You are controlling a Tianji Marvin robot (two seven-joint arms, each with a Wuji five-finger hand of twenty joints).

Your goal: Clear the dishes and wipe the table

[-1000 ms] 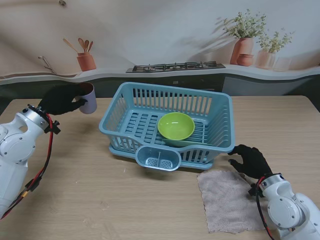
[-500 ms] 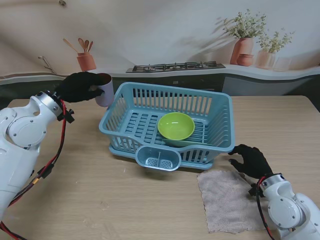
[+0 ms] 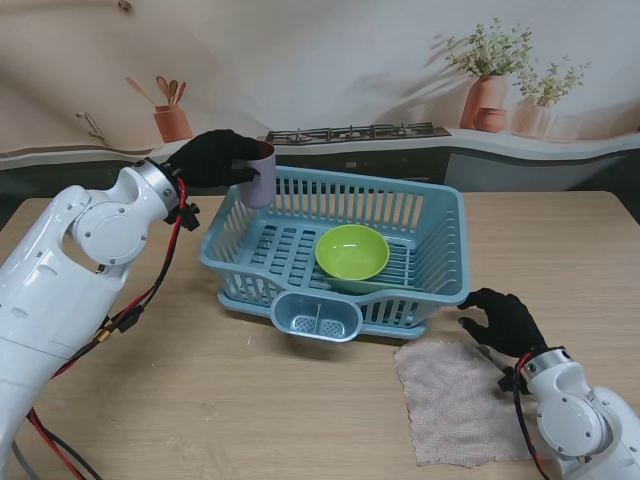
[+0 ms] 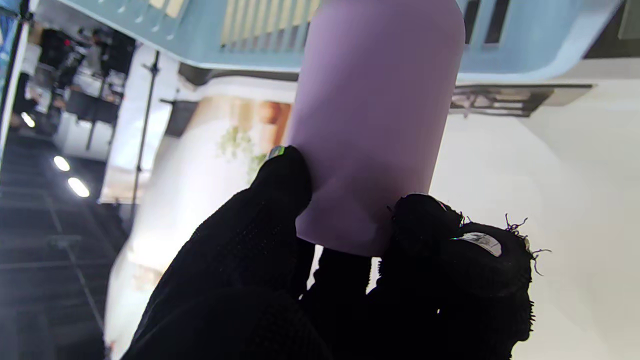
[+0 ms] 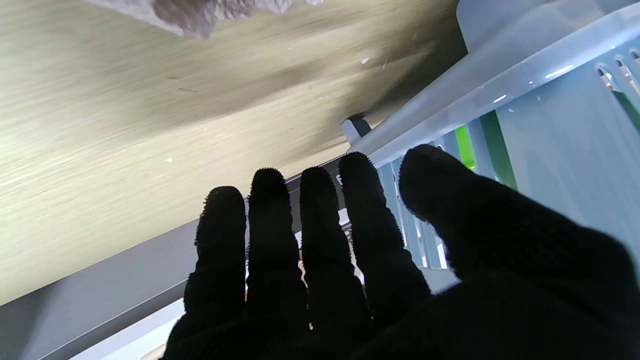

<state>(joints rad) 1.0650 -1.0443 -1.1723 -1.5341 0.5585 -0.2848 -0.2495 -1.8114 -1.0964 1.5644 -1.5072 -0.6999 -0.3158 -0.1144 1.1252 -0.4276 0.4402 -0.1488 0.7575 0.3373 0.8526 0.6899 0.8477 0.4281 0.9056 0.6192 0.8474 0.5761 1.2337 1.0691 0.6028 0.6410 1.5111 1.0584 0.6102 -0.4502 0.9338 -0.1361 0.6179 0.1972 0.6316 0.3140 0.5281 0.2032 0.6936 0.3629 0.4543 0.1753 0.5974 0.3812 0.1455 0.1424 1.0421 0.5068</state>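
The left hand (image 3: 213, 160) is closed around a purple cup (image 3: 261, 174), gripping it by its side with the black-gloved fingers (image 4: 280, 185) pressed against the wall, as the left wrist view shows close up. In the stand's view the cup hangs in the air over the far left corner of the blue dish rack (image 3: 440, 225), right at the rim, and it does not touch the table (image 3: 200, 380). Whether its base is inside the rim line or just outside cannot be told.

A green bowl (image 3: 352, 251) sits inside the rack, tilted against the slats toward the right half. A small cutlery holder (image 3: 316, 320) is fixed to the side of the rack nearer to me.

The right hand (image 3: 503, 320) holds nothing; its fingers (image 5: 270, 220) are stretched out and slightly apart (the right wrist view shows them side by side with the thumb off to one side). It rests near the rack's near right corner, the fingertips just beside the rack wall (image 5: 550, 115); whether they touch it is unclear.

A grey-brown cloth (image 3: 450, 400) lies flat on the table just nearer to me than that hand, with the right wrist over its right edge. A corner of the cloth (image 5: 200, 12) shows in the right wrist view
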